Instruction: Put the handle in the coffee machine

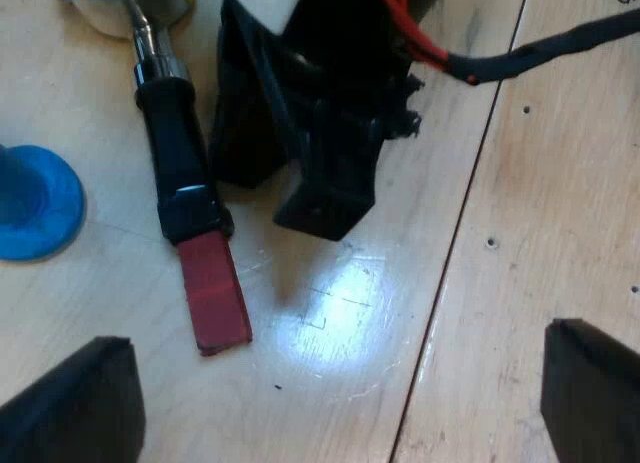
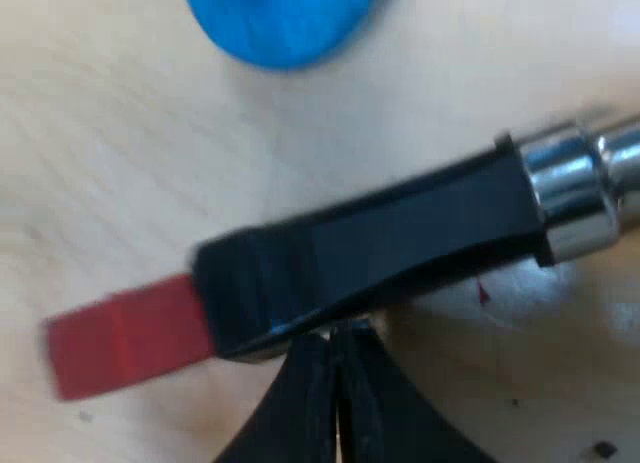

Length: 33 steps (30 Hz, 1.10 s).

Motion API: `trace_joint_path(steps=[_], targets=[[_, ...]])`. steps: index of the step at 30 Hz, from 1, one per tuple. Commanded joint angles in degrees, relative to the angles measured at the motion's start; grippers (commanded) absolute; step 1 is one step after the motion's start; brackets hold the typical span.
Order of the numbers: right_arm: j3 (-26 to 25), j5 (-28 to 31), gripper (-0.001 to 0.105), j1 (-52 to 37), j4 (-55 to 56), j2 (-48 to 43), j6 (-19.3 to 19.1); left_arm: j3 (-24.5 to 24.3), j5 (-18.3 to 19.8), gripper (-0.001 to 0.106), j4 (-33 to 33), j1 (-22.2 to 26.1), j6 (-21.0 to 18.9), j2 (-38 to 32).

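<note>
Holder position: the metal holder (image 1: 150,45) lies flat on the tabletop (image 1: 540,183), loose and not locked into any machine. Its dark handle (image 1: 182,173) forms the long axis, running from the metal cup end to the red end (image 1: 215,295). The red end is the part nearest the left pincer (image 1: 330,403). A blue tamper (image 1: 35,203) stands near the handle, on the side away from the right pincer (image 2: 335,383).

Right pincer: it is set just beside the handle, close to where the dark grip meets the red end. In the right wrist view the handle is seen crosswise to the fingers (image 2: 310,403), directly ahead of their tips. The fingers are pressed together with only a thin seam between them. Nothing is pinched. Whether the tips touch the handle's edge cannot be told.

Left pincer: its fingers are spread wide and hold nothing. It hangs above the tabletop, well apart from the handle, and is the farther of the two.

Assessment: the grasp is judged not yet made. Because the handle lies across the closed tips, the right pincer would have to be spread and brought over the handle's width before the holder can be lifted. A closed tip pushed forward could roll or slide the handle toward the tamper.
</note>
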Motion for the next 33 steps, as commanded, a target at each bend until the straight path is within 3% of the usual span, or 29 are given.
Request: trace_joint_path(steps=[1, 8, 15, 17, 19, 20, 22, 25, 28, 33], targets=[[-0.41, 1.66, 0.0, 0.16, 2.46, -3.3, -0.9, -0.27, -0.62, 0.082, -0.22, -0.36, -0.32, -0.26], [-0.61, 8.23, 0.0, 0.16, 14.53, -10.08, -1.12, -0.27, -0.62, 0.082, -2.38, -0.36, -0.42, -0.26], [-2.46, 14.58, 0.001, 0.16, 23.32, -17.69, -9.79, -0.27, 0.48, 0.082, -3.27, -0.36, -0.53, -0.26], [-3.16, 15.78, 0.008, 0.16, 24.43, -18.87, -11.61, -0.27, 0.96, 0.082, -3.27, -0.36, -0.68, -0.26], [-4.45, 16.65, 0.026, 0.16, 25.92, -20.36, -13.44, -0.27, 1.2, 0.082, -3.27, -0.36, -0.8, -0.26], [-4.66, 16.79, 0.03, 0.16, 26.39, -20.64, -13.72, -0.27, 1.2, 0.082, -3.27, -0.36, -0.8, -0.26], [-6.14, 17.08, 0.051, 0.16, 27.69, -21.22, -16.88, -0.27, 1.19, 0.082, -3.27, -0.36, -0.79, -0.26], [-8.07, 17.5, 0.067, 0.16, 29.52, -21.21, -19.95, -0.27, 1.19, 0.082, -3.27, -0.36, -0.79, -0.26], [-9.01, 17.39, 0.077, -0.19, 29.74, -21.21, -22.94, -0.27, 1.19, 0.082, -3.27, -0.36, -0.79, -0.26], [-9.0, 11.8, 0.078, -3.35, 29.6, -20.38, -25.03, -0.27, 1.19, 0.082, -3.27, -0.36, -0.79, -0.26]])
